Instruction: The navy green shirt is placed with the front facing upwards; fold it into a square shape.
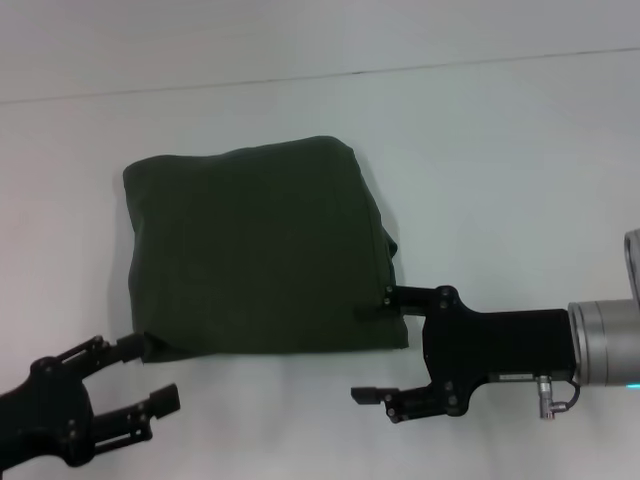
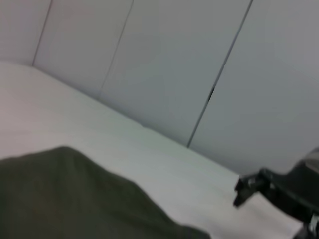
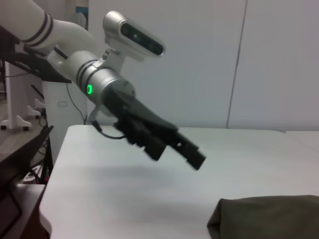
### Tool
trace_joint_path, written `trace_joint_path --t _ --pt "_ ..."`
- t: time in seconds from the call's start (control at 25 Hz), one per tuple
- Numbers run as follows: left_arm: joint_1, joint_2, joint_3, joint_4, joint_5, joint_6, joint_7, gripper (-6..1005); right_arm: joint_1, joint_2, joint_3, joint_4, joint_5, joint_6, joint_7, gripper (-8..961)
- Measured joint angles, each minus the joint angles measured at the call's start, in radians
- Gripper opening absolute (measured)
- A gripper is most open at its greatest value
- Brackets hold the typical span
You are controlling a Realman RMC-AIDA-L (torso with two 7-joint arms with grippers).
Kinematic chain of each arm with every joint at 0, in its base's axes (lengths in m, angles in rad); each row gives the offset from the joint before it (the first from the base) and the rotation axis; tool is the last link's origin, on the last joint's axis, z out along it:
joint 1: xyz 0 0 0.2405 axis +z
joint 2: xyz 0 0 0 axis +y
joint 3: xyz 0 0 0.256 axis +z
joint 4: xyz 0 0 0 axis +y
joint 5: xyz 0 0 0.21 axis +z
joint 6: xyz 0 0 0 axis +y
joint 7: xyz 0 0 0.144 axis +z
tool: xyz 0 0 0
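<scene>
We see the navy green shirt (image 1: 262, 250) folded roughly square on the white table (image 1: 500, 150), our left gripper (image 1: 135, 375) and right gripper (image 1: 385, 345) both spread open at its near corners; a fingertip snagging cloth could undo the fold

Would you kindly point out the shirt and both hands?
navy green shirt (image 1: 262, 250), head view, middle of the folded cloth.
left hand (image 1: 147, 375), head view, between its fingertips.
right hand (image 1: 372, 348), head view, between its fingertips.
</scene>
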Motion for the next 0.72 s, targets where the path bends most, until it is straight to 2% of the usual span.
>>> trace_joint_path --t 0.72 --pt "0.003 -0.002 -0.038 0.018 0.032 -0.027 0.031 873 -0.001 0.0 0.039 0.01 0.008 -0.02 0.001 856"
